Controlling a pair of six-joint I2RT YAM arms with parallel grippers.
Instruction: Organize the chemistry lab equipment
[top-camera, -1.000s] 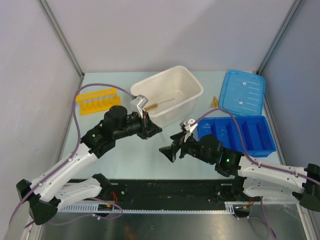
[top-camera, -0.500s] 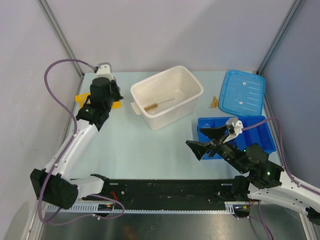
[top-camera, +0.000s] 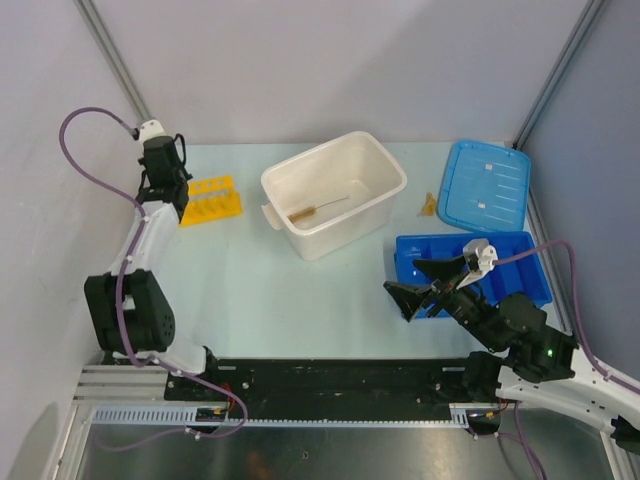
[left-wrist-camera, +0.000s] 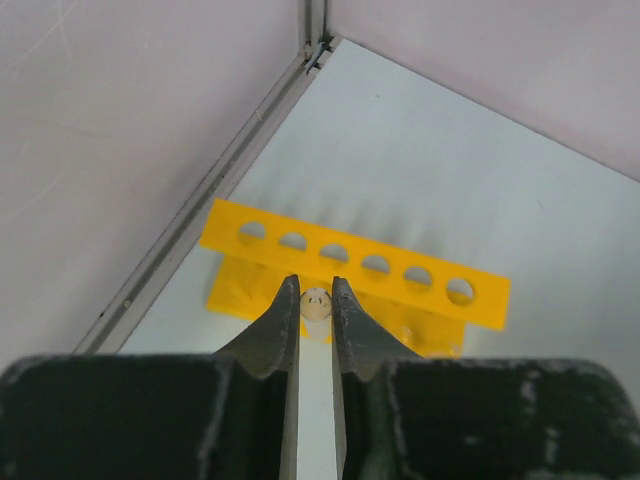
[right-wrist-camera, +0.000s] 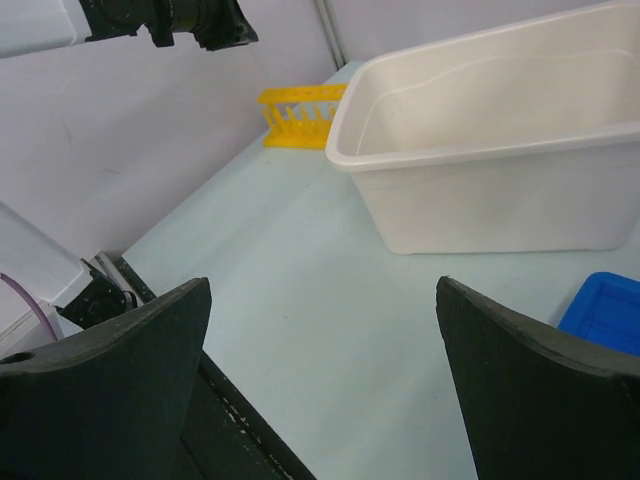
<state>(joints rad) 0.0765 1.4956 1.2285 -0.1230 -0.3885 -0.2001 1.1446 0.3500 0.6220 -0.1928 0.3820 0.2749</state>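
Observation:
My left gripper (top-camera: 172, 196) hangs at the far left over the yellow holed tube rack (top-camera: 211, 200), shut on a short clear tube (left-wrist-camera: 316, 303). In the left wrist view the tube's round end shows between the fingertips, just in front of the rack (left-wrist-camera: 380, 268) and its row of holes. My right gripper (top-camera: 425, 280) stands open and empty above the table, left of the blue divided tray; its wrist view shows bare table between the fingers (right-wrist-camera: 322, 285). A thin wire brush (top-camera: 318, 209) lies inside the white tub. A tiny amber piece (top-camera: 429, 204) sits beside the blue lid.
The white tub (top-camera: 385, 165) stands at the centre back, also in the right wrist view (right-wrist-camera: 500, 200). A blue lid (top-camera: 485, 185) lies at the back right, the blue divided tray (top-camera: 520, 290) in front of it. Walls close in left, right and behind.
My left arm swung from in front of the tub to the far left over the rack, still shut. The right arm drew back to the right and its jaws opened wider.

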